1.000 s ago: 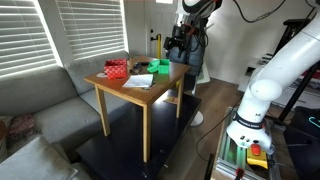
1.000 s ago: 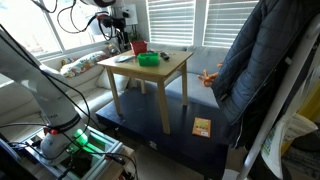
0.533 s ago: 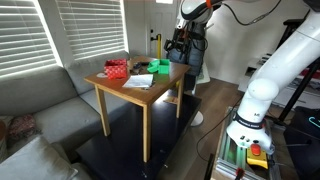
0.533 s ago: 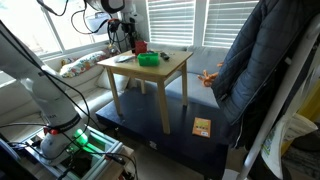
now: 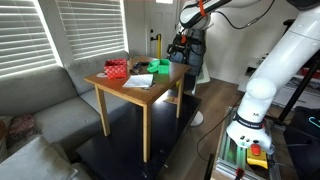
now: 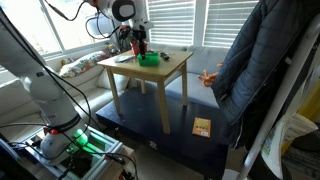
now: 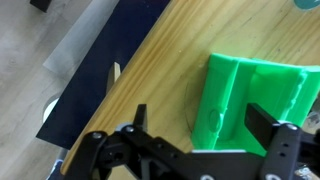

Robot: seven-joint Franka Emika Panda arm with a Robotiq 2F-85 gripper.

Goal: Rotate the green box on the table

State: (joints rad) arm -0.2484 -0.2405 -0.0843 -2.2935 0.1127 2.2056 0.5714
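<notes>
The green box (image 7: pixel 255 95) lies on the wooden table (image 7: pixel 150 60), straight under my gripper (image 7: pixel 200 125) in the wrist view. The gripper is open and empty. Its two black fingers straddle the box's left part from above, one over bare wood and one over the box. In the first exterior view the gripper (image 5: pixel 177 54) (image 6: pixel 139 44) hangs up and to the right of the green box (image 5: pixel 152 67) (image 6: pixel 149 59), in the second just above it, near the table's (image 5: pixel 150 92) (image 6: pixel 170 68) edge. I cannot tell if a finger touches the box.
A red patterned box (image 5: pixel 115 68) (image 6: pixel 137 46) sits toward a table corner. A white paper (image 5: pixel 140 81) lies on the table. A low black platform (image 5: pixel 120 150) (image 7: pixel 100 75) lies under the table. A sofa (image 5: pixel 40 105) stands beside it, and a dark jacket (image 6: pixel 255 60) hangs nearby.
The arm has moved in over the table and lower, bringing the open gripper from beside the table edge to just above the green box. The boxes have not moved.
</notes>
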